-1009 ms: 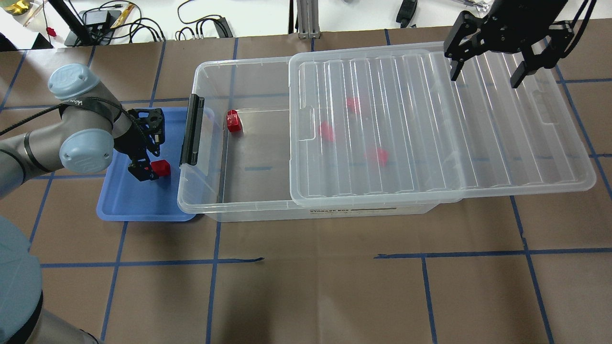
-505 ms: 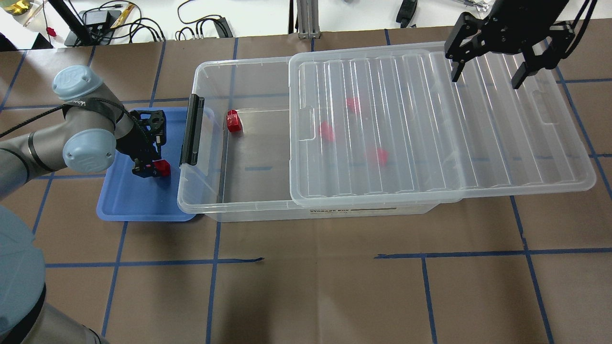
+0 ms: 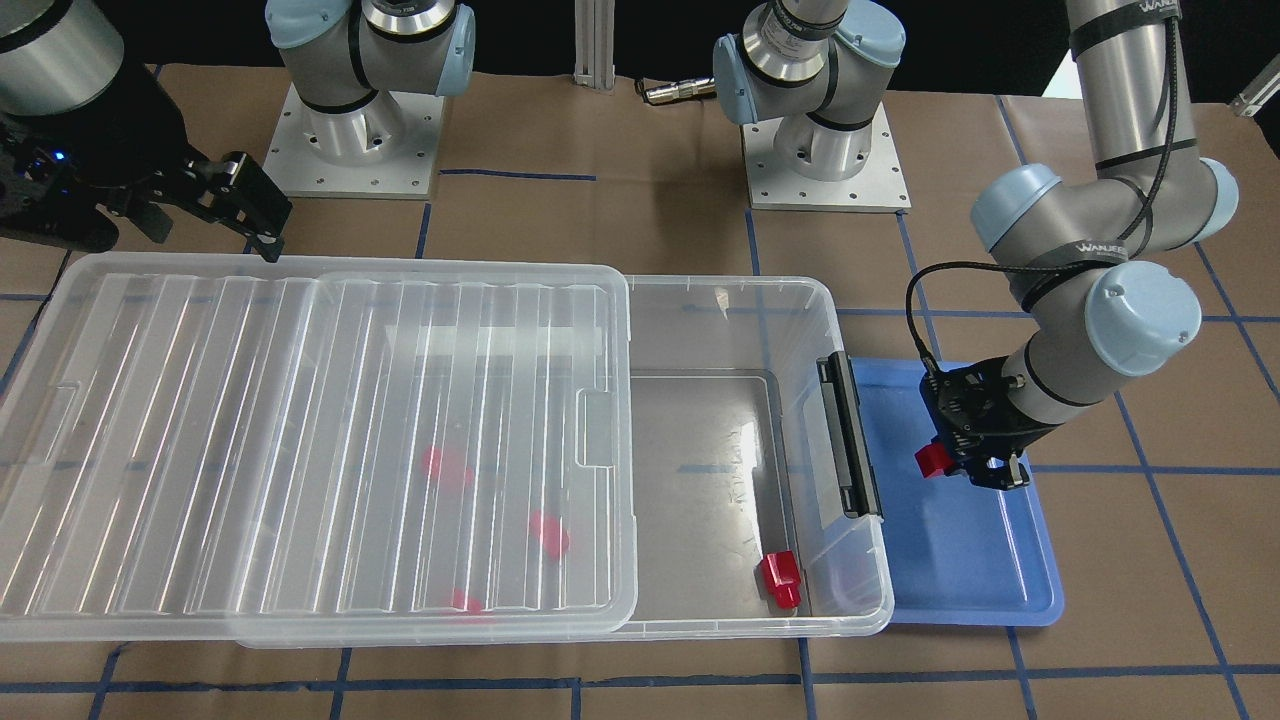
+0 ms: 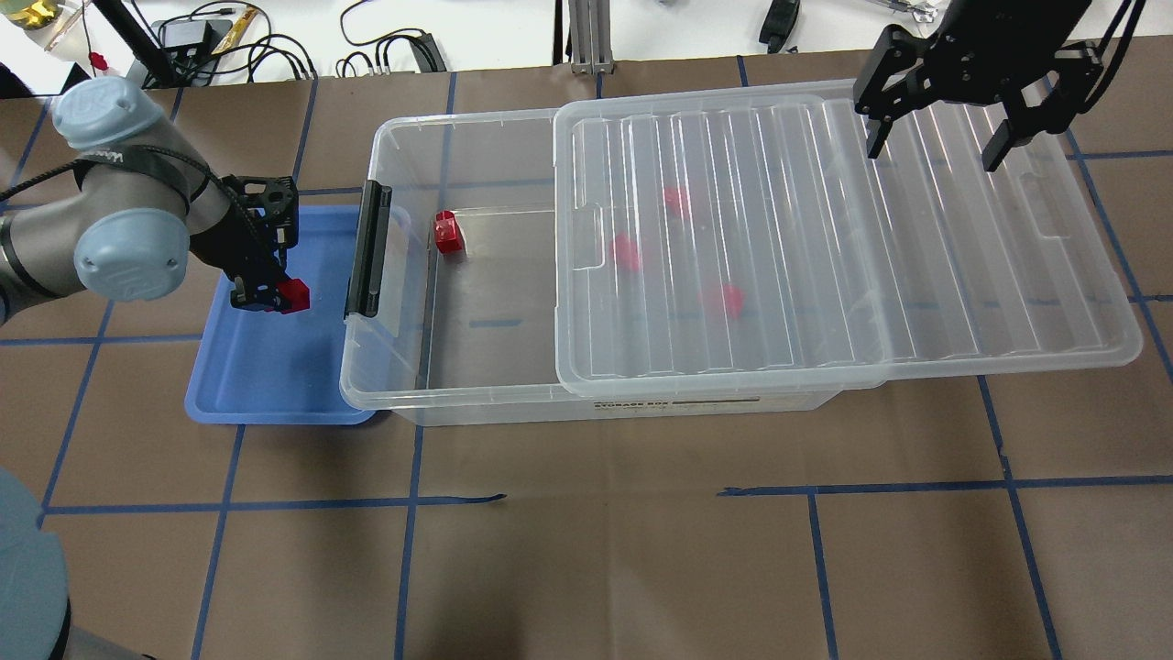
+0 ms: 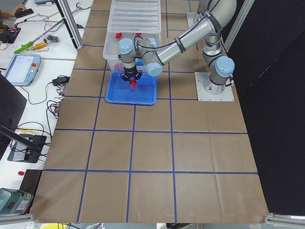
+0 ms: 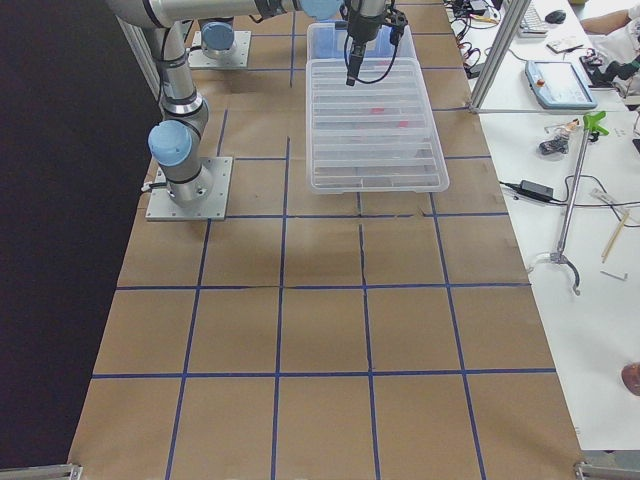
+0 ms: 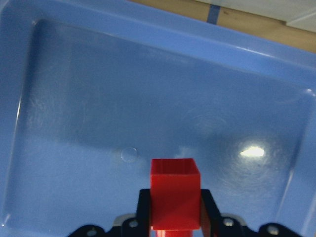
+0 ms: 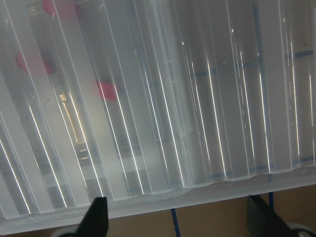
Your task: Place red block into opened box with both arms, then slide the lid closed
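Over the blue tray (image 4: 275, 385), the left hand (image 4: 275, 298) is pinching a red block (image 4: 295, 295) between its two fingers (image 7: 208, 213). The wrist view shows the block (image 7: 175, 190) sticking out past the fingertips, with the bare blue floor of the tray below it. The tray sits on the brown worktop (image 4: 586, 550), just beside the box (image 4: 476, 302), at the end with the black latch bar (image 4: 369, 249).

The box is big and see-through. The lid (image 4: 825, 257) lies on top of it but is slid to one side. It covers the half of the box far from the tray and hangs out past that end. The half near the tray is open.

One loose red block (image 4: 447, 232) lies on the box floor in the open part, near the latch end. Three blurry red blocks (image 4: 626, 249) show through the lid.

The right hand (image 4: 930, 156) is above the far end of the lid. Its two black fingers are spread wide apart and it holds nothing. It is hard to tell if the tips touch the lid.
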You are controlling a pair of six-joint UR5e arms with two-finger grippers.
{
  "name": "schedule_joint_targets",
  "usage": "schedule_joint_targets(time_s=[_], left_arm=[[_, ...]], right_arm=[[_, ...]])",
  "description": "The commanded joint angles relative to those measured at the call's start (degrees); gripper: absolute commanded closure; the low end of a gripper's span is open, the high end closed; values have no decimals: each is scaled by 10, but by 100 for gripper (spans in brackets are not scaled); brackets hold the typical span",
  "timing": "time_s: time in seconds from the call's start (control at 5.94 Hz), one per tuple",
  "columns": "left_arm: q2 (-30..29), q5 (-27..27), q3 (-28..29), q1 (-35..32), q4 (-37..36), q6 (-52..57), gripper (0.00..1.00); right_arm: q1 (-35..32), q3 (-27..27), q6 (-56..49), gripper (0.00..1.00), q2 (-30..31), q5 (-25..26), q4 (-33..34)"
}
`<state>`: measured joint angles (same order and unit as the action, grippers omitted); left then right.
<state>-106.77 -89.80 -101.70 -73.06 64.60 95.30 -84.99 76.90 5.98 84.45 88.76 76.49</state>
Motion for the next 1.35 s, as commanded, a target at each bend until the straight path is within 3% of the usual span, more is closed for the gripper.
schedule_joint_targets(time_s=[0.0,0.34,0.67,0.84,1.18], left_arm=[[65,19,51,-25,104,1,99],[117,15,61,-134,105,-59,99],[89,23,72,-200,99,-103,100],[48,29,63,-225,85,-103,100],[-1,57,-6,-230,-41,-104,100]], right_arm=[[0,0,0,0,0,0,0],[0,0,0,0,-1,0,1],[0,0,0,0,-1,0,1],[0,0,0,0,0,0,1],[0,0,0,0,-1,0,1]])
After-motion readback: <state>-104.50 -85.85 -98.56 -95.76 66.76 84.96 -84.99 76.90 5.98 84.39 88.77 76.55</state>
